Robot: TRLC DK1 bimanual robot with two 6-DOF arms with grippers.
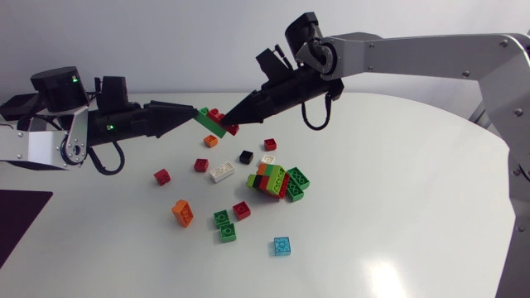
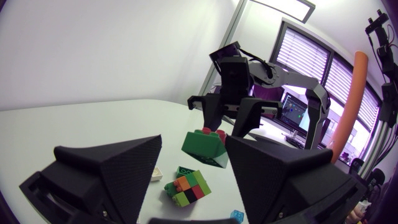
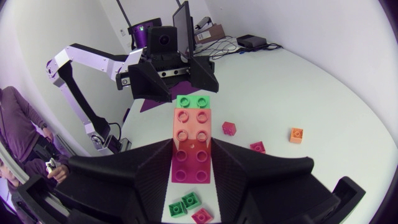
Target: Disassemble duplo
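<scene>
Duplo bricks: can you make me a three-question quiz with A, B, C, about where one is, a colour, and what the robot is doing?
1. Where is the blue brick?
A) on the table, alone
B) in the air
C) in a gripper

2. What colour is the stack's end at the left gripper?
A) white
B) green
C) black

3. What holds the stack?
A) nothing, it lies flat
B) one gripper only
C) both grippers, in the air

Answers:
1 A: it lies apart from the pile.
2 B: the left gripper's fingers are open at the green brick.
3 B: the right gripper clamps the red end, above the table.
</scene>
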